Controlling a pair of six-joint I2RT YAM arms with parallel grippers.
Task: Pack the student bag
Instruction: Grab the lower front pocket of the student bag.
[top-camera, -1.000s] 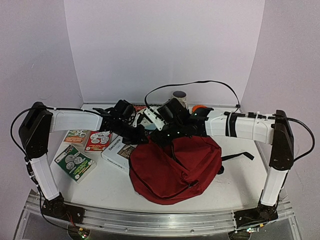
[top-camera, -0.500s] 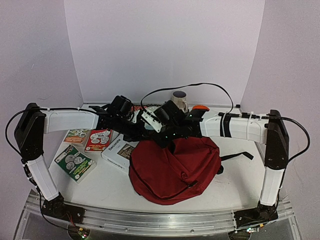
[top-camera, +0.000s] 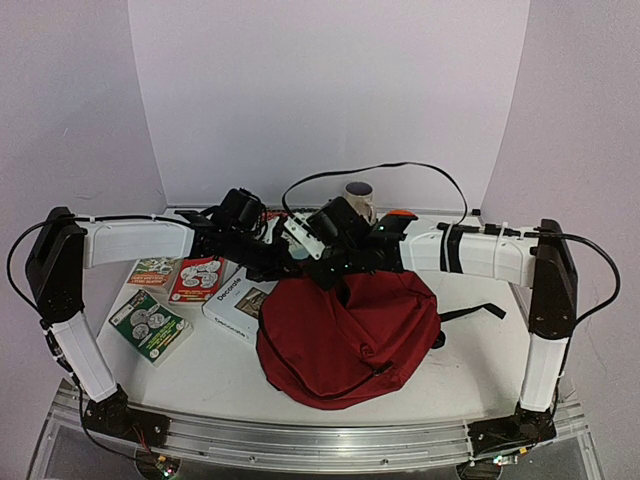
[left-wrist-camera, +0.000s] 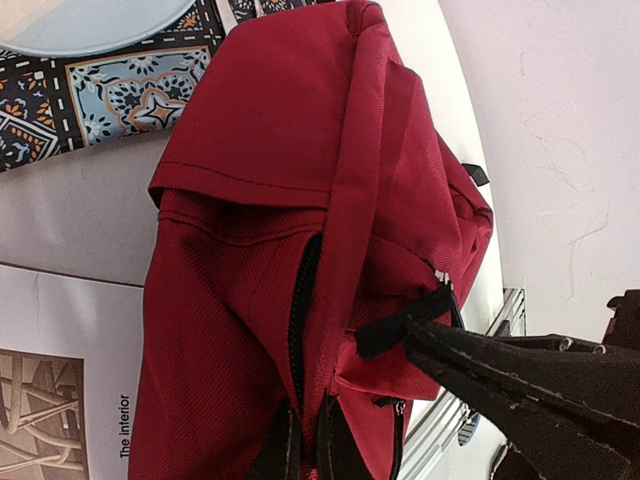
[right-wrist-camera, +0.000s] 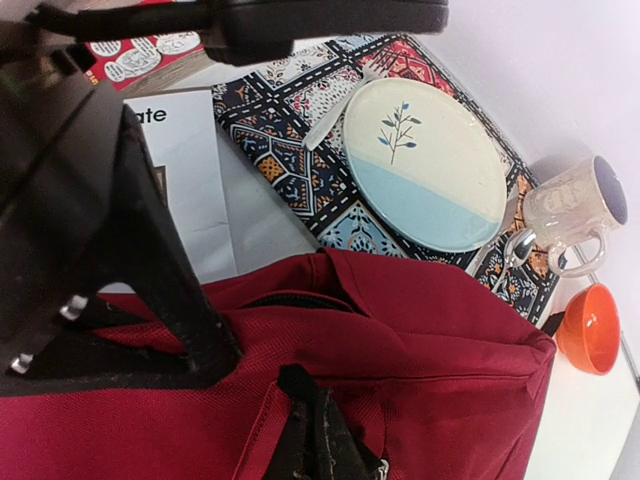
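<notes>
Now left jaws pinch the fabric beside the black zipper at eleven o'clock on the red backpack (top-camera: 350, 335); right jaws sit clenched shut beside them.

The right gripper (right-wrist-camera: 218, 368) has been closed from half-open to fully shut, and its tips are now pinched on the top edge of the student bag (top-camera: 350, 330). The right arm (top-camera: 480, 252) has been swung slightly leftward. The bag's body below the gripper has stayed in place.
</notes>
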